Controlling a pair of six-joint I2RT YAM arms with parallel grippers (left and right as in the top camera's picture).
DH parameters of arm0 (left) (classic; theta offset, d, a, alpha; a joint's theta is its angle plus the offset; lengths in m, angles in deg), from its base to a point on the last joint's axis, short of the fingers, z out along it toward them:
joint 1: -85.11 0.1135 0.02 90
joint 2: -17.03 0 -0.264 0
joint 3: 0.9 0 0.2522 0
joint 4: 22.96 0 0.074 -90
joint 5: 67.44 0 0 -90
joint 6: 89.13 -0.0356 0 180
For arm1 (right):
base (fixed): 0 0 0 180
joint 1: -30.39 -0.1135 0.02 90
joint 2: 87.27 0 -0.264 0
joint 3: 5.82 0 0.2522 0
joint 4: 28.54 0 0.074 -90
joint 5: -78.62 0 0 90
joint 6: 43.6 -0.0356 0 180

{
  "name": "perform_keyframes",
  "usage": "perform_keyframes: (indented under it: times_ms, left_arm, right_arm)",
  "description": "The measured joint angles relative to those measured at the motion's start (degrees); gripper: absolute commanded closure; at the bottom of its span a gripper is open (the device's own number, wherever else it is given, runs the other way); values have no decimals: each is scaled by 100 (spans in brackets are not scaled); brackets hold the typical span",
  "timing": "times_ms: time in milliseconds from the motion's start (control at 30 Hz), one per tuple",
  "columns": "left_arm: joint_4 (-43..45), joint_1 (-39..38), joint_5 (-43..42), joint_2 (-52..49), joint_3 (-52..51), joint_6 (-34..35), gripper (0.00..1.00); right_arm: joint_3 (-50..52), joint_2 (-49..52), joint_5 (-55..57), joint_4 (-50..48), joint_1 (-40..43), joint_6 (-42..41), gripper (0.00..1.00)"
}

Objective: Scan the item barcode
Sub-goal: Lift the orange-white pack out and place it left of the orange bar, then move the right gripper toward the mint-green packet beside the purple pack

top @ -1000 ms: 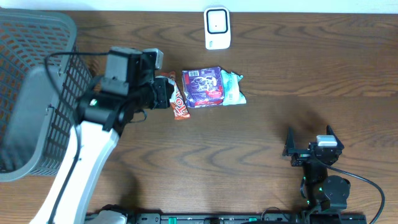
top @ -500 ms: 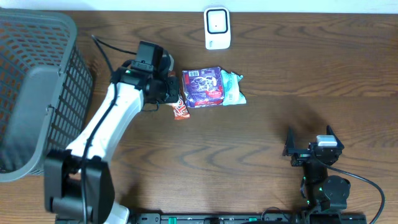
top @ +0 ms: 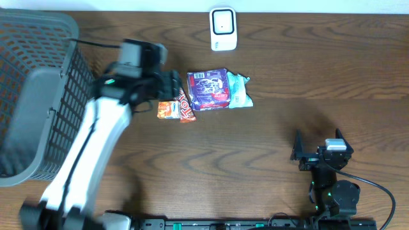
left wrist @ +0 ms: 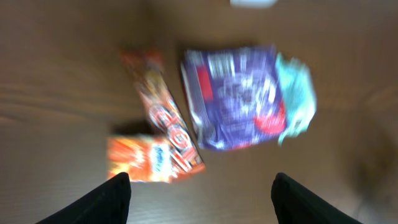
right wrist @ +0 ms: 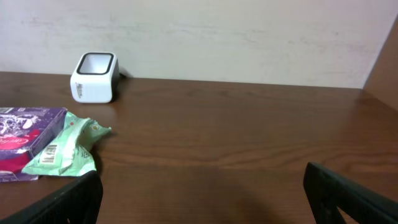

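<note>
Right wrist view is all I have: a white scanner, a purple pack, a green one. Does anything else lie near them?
Observer: Yes, an orange bar lies just left of the purple pack, with a small orange packet against it.
Operator: And the left arm?
Observer: The left fingers hang open above those packs, holding nothing.
Operator: Anything further left?
Observer: A grey mesh basket stands at the far left.

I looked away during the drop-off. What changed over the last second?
The left gripper opened its fingers and let go of the orange packet, which now lies beside the orange candy bar. The bar, purple pack, green pack, scanner and right gripper stayed put.
</note>
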Motion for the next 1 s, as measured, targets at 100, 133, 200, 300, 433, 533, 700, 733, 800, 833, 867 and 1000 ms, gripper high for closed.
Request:
perform_keyframes:
  times_ms: [100, 133, 200, 300, 433, 533, 700, 733, 800, 833, 867, 1000]
  left_arm:
    - [-264, 407, 234, 713, 142, 63, 27]
    - [-363, 562, 302, 925, 157, 90, 27]
    - [-610, 929, 420, 1320, 164, 155, 10]
    - [-986, 1515, 525, 1790, 164, 201, 2]
    - [-1574, 2103, 605, 2249, 164, 236, 2]
    - [-1904, 2236, 616, 2457, 164, 236, 2]
    - [-2500, 2247, 614, 2485, 164, 236, 2]
    - [-2557, 2247, 614, 2472, 164, 236, 2]
    - [-2605, 2245, 612, 2448, 164, 236, 2]
    - [-2621, 2245, 612, 2439, 164, 236, 2]
    - [-2623, 2245, 612, 2433, 164, 236, 2]
    - [-2623, 2247, 612, 2426, 164, 236, 2]
  right_arm:
    - [0, 0, 0, -2, 0, 0, 1]
    - [0, 0, 0, -2, 0, 2, 1]
    - [0, 0, 0, -2, 0, 0, 1]
    - [0, 0, 0, -2, 0, 0, 1]
    - [0, 0, 0, -2, 0, 0, 1]
    - [0, 0, 0, -2, 0, 0, 1]
    - [0, 0, 0, -2, 0, 2, 1]
    - [0, 0, 0, -2, 0, 0, 1]
    - [0, 0, 0, 0, 0, 0, 1]
    - [0, 0, 0, -2, 0, 0, 1]
    - [0, 0, 0, -2, 0, 0, 1]
    - [0, 0, 0, -2, 0, 0, 1]
